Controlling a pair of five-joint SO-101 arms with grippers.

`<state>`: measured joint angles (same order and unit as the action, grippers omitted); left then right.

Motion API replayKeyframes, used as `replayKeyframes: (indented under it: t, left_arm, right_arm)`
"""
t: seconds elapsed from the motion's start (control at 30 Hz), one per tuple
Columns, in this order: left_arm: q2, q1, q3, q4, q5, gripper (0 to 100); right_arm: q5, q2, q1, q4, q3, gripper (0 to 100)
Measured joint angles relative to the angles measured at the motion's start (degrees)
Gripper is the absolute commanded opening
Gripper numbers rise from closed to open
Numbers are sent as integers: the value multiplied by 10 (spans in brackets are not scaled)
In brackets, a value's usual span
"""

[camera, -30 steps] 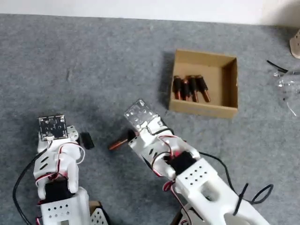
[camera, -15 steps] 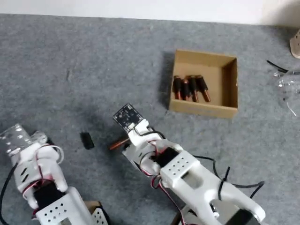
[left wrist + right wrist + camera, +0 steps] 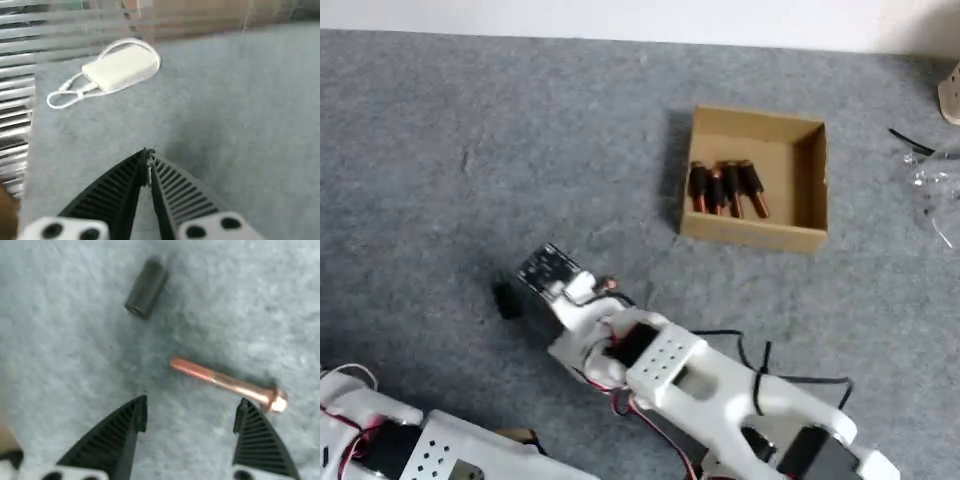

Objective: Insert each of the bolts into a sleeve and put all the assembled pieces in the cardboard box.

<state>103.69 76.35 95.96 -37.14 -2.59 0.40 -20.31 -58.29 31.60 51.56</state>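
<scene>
- At the lower left corner of the high view sits the left arm (image 3: 380,450); its left tool (image 3: 148,159) has both fingers pressed together above the grey surface (image 3: 240,100).
- Lower centre: the right tool (image 3: 192,410) hangs with its fingers spread apart over a copper bolt (image 3: 225,385) lying flat on the surface.
- Just beyond, left of centre, a black sleeve (image 3: 146,287) lies apart from the bolt.
- Upper right of centre: the cardboard box (image 3: 755,235) holds four assembled pieces (image 3: 725,190) side by side.
</scene>
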Motion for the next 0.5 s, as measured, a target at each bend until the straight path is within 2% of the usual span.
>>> replayKeyframes:
  t: [0.1,0.17,0.27,0.5]
  left_arm:
    - [0,6,1,-73,75,7]
    - [0,6,-3,-105,97,7]
    - [0,6,-4,-139,98,7]
    - [0,6,-4,-142,97,7]
  right_arm:
    - [-10,58,-12,49,-97,252]
    - [-22,104,-19,70,-167,252]
    - [-84,182,-33,84,-265,252]
    - [-219,343,-58,130,-444,252]
